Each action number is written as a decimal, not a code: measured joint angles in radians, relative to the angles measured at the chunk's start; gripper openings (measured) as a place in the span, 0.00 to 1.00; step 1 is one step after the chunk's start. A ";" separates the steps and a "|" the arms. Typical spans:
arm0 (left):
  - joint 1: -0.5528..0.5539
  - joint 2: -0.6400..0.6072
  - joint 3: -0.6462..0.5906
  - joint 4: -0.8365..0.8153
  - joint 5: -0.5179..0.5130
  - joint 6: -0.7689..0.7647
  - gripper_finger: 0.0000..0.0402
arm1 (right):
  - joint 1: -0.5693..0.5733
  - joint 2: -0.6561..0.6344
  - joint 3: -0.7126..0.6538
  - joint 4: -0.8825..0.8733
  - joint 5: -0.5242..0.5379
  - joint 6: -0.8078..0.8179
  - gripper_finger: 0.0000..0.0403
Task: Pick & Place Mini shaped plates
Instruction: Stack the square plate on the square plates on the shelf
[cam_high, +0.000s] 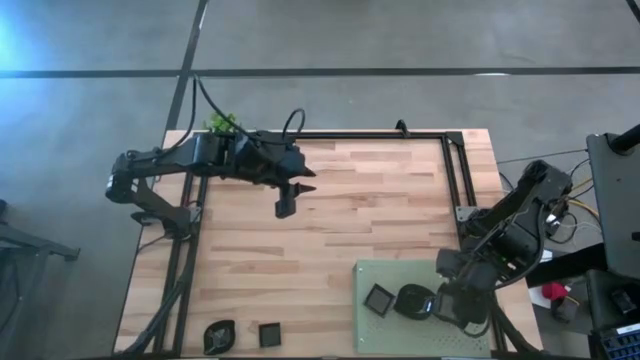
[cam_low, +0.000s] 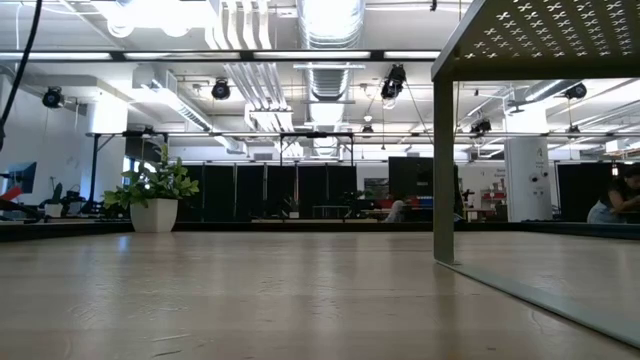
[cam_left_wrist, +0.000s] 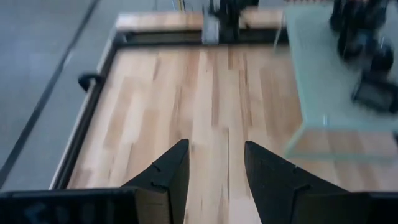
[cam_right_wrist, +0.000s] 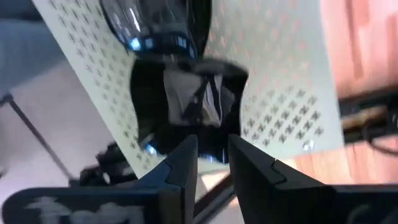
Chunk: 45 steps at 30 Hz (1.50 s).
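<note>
- High view: right gripper (cam_high: 437, 303) parted at glossy squarish black mini plate (cam_high: 412, 300) on pale green stand (cam_high: 380, 335); rounded black plate (cam_high: 379, 299) beside.
- Left gripper (cam_high: 284, 207) spread, empty, over wooden table (cam_high: 380, 210).

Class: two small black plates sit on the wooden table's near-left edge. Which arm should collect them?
Probably left: the left gripper hovers open on that side, while the right gripper is over the green stand.
</note>
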 joint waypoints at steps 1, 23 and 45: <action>-0.005 0.000 0.000 -0.031 0.001 0.005 0.37 | 0.000 -0.004 0.010 0.000 0.027 -0.001 0.21; -0.374 -0.004 -0.189 -0.239 0.018 -0.472 0.37 | -0.001 -0.095 0.157 0.015 0.714 -0.260 0.16; -0.628 -0.003 -0.865 0.585 0.230 -0.905 0.37 | 0.000 -0.106 0.157 0.016 0.672 -0.312 0.15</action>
